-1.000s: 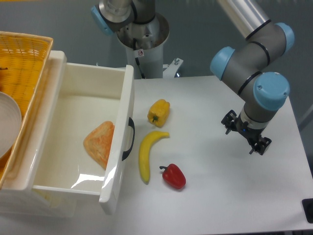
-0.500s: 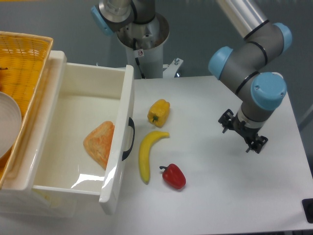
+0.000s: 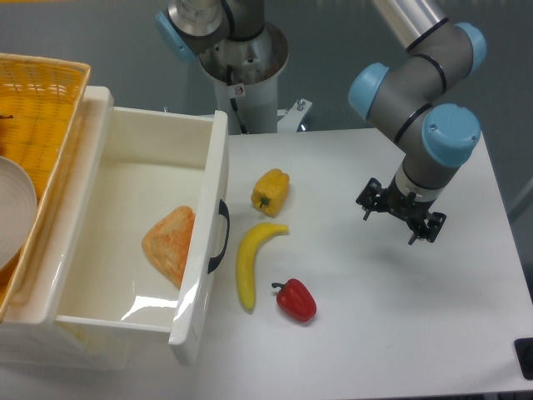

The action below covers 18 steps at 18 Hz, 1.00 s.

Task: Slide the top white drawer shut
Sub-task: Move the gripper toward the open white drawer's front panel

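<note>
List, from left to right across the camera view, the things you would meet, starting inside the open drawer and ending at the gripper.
Orange bread-like piece in the top white drawer → black handle → banana → red pepper → gripper.

My arm [image 3: 416, 75] is smooth grey metal tubing with pale blue caps at each round joint. At its end sits my small black pincer [image 3: 400, 212], with thin dark fingers.

basket [image 3: 37, 100] cut off left; bowl [image 3: 12, 208] partly out of frame | gripper [image 3: 400, 215] jaw state unclear
</note>
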Motion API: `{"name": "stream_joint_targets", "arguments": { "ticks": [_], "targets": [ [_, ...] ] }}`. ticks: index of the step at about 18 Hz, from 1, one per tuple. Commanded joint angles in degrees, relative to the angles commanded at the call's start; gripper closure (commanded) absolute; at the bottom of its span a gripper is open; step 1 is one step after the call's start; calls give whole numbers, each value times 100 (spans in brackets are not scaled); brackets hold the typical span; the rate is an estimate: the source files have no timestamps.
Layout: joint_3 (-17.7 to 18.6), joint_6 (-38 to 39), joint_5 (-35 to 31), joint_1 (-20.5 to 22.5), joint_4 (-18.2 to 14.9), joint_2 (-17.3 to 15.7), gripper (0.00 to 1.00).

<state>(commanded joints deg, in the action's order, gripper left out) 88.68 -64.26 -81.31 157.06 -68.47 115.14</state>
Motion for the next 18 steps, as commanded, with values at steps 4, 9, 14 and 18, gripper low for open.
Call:
{"name": "stream_joint_targets", "arguments": {
  "ticks": [4, 9, 14, 18],
  "targets": [
    [-18, 824, 412, -26, -9, -17, 34],
    [-35, 1415, 792, -219, -26, -97, 86],
    [-44, 2232, 818, -728, -61, -149, 98],
    [-35, 2523, 1134, -949, -350, -281, 98]
  ]
}}
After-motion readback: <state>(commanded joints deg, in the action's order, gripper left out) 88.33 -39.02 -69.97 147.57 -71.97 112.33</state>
